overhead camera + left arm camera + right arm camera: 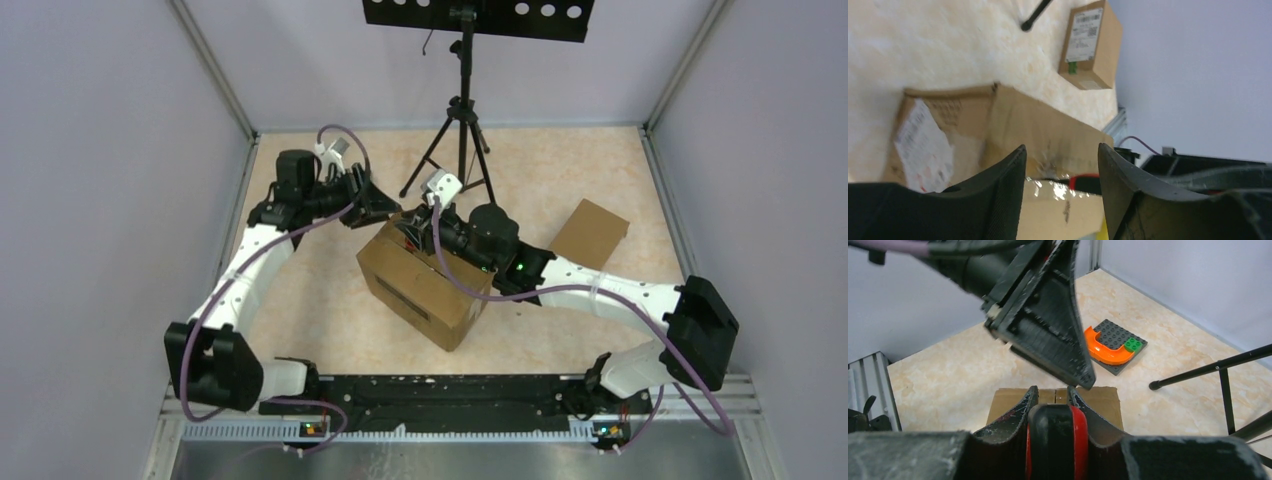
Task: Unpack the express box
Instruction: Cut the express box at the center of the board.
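My count: seven things.
One large brown cardboard box [415, 290], one small brown cardboard box [590, 232], one black tripod stand [462, 120], one black-and-red tool [1053, 440], one dark grey studded plate [1115, 332], one orange curved block [1098, 352], one small green brick [1133, 344].

The top camera looks steeply down on the whole beige marbled table [315, 305] from its near edge. Both wrist cameras face each other, close over the brown cardboard box [420, 288].

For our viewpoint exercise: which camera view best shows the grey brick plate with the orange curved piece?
Right wrist view: the grey brick plate lies in plain sight, orange curved piece and green brick clear. The top and left wrist views do not show it.
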